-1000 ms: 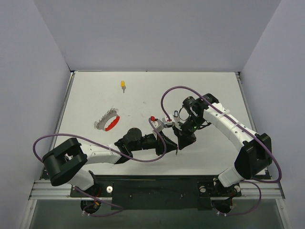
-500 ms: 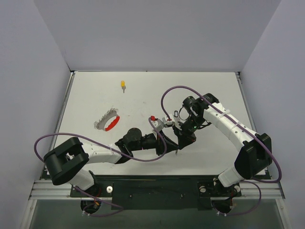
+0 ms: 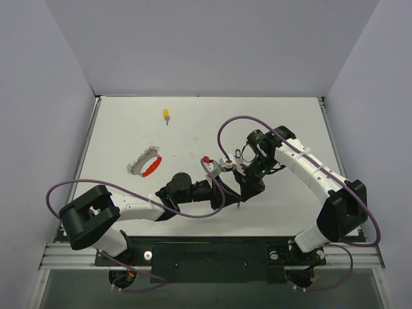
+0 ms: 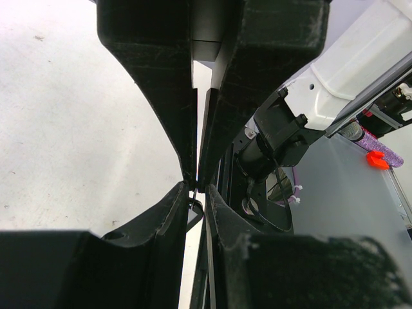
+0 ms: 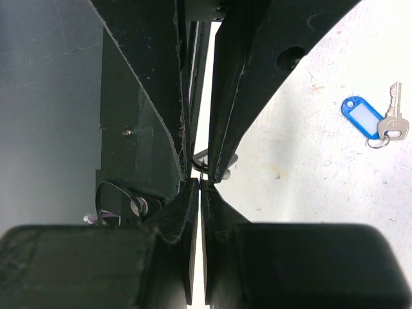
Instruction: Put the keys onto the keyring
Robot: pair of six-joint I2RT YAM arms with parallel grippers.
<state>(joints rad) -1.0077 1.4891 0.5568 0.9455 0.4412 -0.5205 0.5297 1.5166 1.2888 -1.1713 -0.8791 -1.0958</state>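
Observation:
The keyring (image 3: 147, 165), a wire loop with a red arc and silver pieces, lies on the table's left part, away from both grippers. My left gripper (image 3: 232, 188) and right gripper (image 3: 245, 189) meet tip to tip near the table's middle. The right one is shut on one small black-tagged key; its dark tag loop shows between the left fingers (image 4: 193, 210) and just past the right fingertips (image 5: 207, 158). The left gripper (image 4: 198, 187) shows a small gap at the tips, the right gripper none. A blue-tagged key (image 5: 370, 119) lies on the table beside them. A yellow-tagged key (image 3: 166, 114) lies far back left.
A small red piece (image 3: 206, 159) and a silver piece (image 3: 223, 165) sit just behind the left gripper. A dark tag loop (image 3: 238, 154) lies by the right wrist. Purple cables (image 3: 225, 132) arch over both arms. Grey walls close the table's sides and back.

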